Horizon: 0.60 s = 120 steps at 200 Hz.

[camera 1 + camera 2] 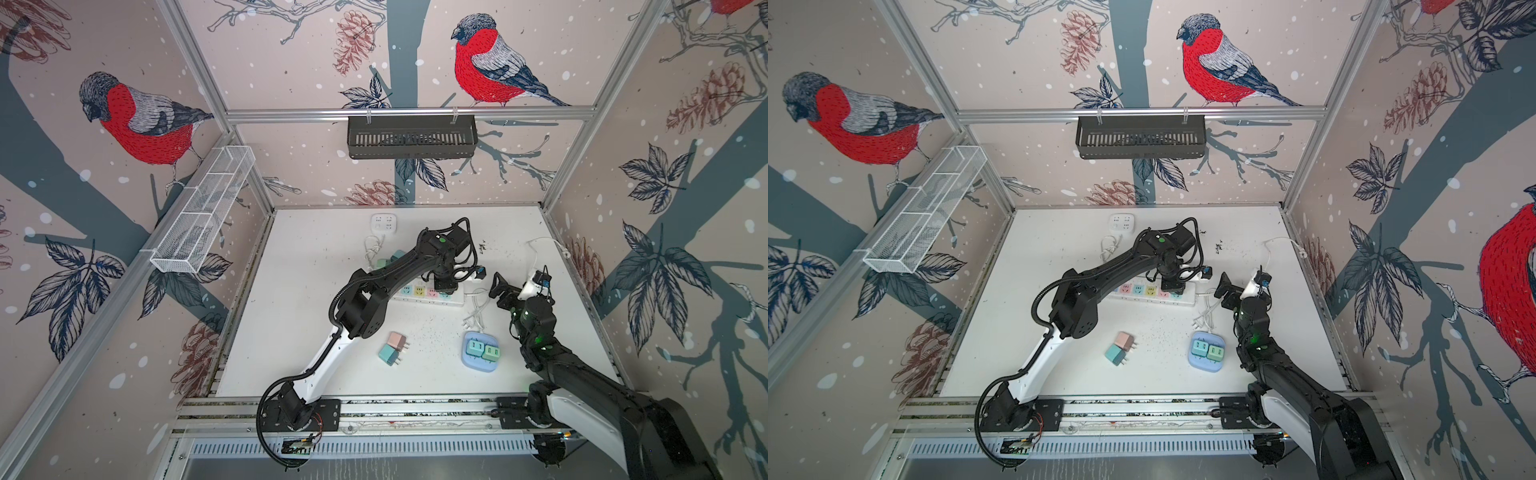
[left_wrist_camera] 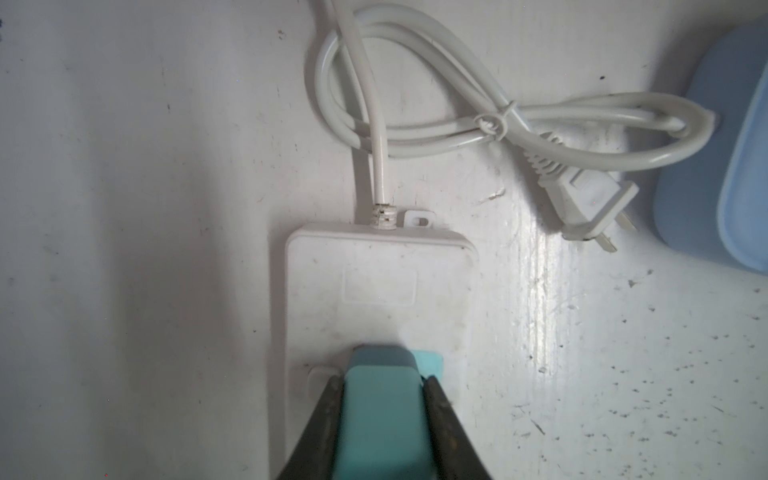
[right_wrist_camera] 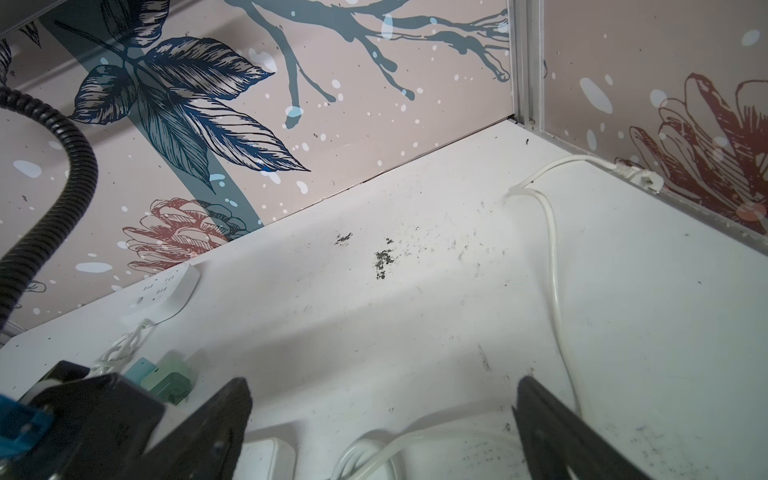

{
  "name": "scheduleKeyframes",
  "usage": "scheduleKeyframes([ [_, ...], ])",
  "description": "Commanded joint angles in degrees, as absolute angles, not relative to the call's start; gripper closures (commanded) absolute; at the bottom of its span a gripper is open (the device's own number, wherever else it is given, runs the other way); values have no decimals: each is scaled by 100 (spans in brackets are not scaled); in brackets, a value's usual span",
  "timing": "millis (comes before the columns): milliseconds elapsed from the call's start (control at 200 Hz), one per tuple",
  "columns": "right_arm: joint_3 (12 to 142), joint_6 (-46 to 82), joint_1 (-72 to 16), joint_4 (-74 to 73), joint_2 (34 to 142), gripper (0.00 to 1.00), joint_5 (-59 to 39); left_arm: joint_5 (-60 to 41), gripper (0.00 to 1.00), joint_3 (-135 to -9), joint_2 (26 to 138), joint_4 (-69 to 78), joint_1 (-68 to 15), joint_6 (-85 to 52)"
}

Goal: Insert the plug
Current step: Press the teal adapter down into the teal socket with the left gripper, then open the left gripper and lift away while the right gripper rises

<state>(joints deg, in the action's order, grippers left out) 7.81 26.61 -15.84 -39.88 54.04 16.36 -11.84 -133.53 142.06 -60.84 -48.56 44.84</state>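
Black arms [image 1: 399, 266], white lower links [image 1: 330, 359], ribbed black conduit [image 3: 79, 166], green status lights [image 1: 443, 239], right gripper's [image 3: 382, 384] tapered black fingers [image 3: 552, 432]

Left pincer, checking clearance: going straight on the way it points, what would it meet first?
Probably the white power strip, via the teal plug that the left pincer grips; depth unclear.

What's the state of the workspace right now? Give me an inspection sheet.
Surface: white table, scuffed, dark specks.
Job's things: teal plug over the power strip near its cord end; seating not visible.
Clutter: pink plug and loose teal plug; blue tray carrying two plugs; white square socket at the back.
Tools: left tool shut on the teal plug; right tool open, empty.
Cables: strip's cord tied in a bundle; white cable near the right wall.
Surroundings: wire basket and black basket on the walls.
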Motion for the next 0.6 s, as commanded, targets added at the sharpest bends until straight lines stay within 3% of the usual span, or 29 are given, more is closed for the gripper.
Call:
scheduleKeyframes([
  [0, 817, 2629, -1581, -4087, 5414, 0, 1652, -874, 100, -13565, 14460, -6165, -4792, 4475],
  [300, 800, 2636, -1582, -4088, 5368, 0, 1661, -1037, 100, -13662, 14612, -6037, -4693, 4450],
  [410, 808, 2637, -1577, -4070, 5361, 0, 1686, -933, 64, -13528, 14469, -5731, -4693, 4246],
  [425, 809, 2638, -1575, -4061, 5361, 0, 1687, -925, 44, -13497, 14433, -5679, -4693, 4229],
  [430, 813, 2642, -1578, -4061, 5361, 0, 1687, -937, 26, -13490, 14424, -5661, -4693, 4219],
  [435, 811, 2644, -1576, -4061, 5361, 0, 1687, -948, 15, -13477, 14410, -5643, -4693, 4210],
  [440, 810, 2640, -1579, -4056, 5361, 0, 1692, -953, 8, -13471, 14399, -5625, -4693, 4201],
  [450, 809, 2638, -1579, -4055, 5355, 0, 1697, -961, 3, -13449, 14379, -5601, -4687, 4195],
  [595, 811, 2651, -1578, -4034, 5345, 0, 1705, -1263, 1, -13166, 13984, -5242, -4686, 4167],
])
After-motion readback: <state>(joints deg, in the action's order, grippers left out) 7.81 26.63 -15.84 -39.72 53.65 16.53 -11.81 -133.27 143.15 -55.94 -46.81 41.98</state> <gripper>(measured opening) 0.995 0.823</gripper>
